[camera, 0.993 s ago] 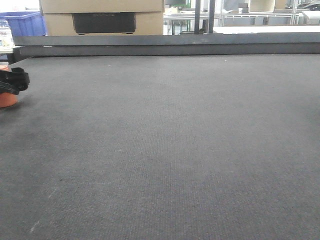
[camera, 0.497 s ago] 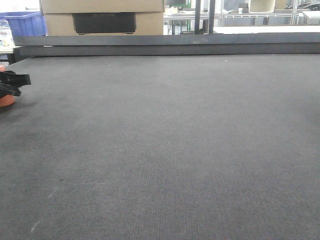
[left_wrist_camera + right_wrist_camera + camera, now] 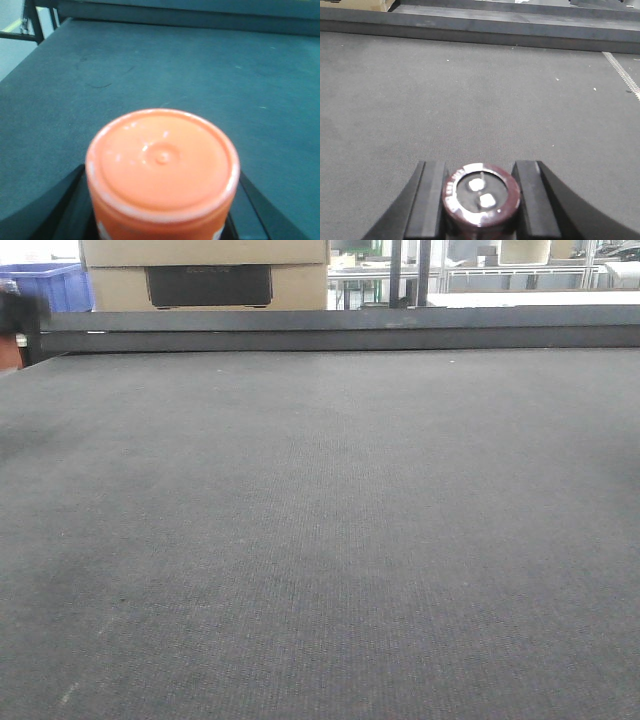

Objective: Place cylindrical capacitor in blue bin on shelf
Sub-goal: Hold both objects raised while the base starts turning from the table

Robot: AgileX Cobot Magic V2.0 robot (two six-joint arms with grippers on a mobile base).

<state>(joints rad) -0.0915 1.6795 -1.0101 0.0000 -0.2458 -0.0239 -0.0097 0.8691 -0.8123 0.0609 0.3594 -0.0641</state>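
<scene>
Since a second ago the left gripper (image 3: 14,316) has risen at the left edge of the front view. It was low over the mat (image 3: 340,540) and now shows as a dark blur up level with the far rail (image 3: 340,336), with only a sliver of orange under it.

Nearest to us, in the left wrist view, its two black fingers (image 3: 57,210) flank an orange cylinder (image 3: 162,165) on both sides and appear to clamp it. We look down on the round end face, which has a paler rim and a small dimple in the middle. The mat lies below and beyond it.

In the right wrist view the right gripper (image 3: 481,200) is closed on the capacitor (image 3: 481,194). This is a dark maroon cylinder held between the black fingers (image 3: 432,200), each pressed against one of its sides. The end facing the camera carries two pale terminals. So the task's part is in the right gripper, above the mat and well short of the rail.

In the front view the grey mat runs back bare to the dark rail across its far edge. Behind the rail stands a cardboard box (image 3: 205,268) with a dark handle cut-out. Left of the box we see part of a blue crate (image 3: 55,285), but we cannot tell what it rests on. To the right are pale metal frames, too small to read.
</scene>
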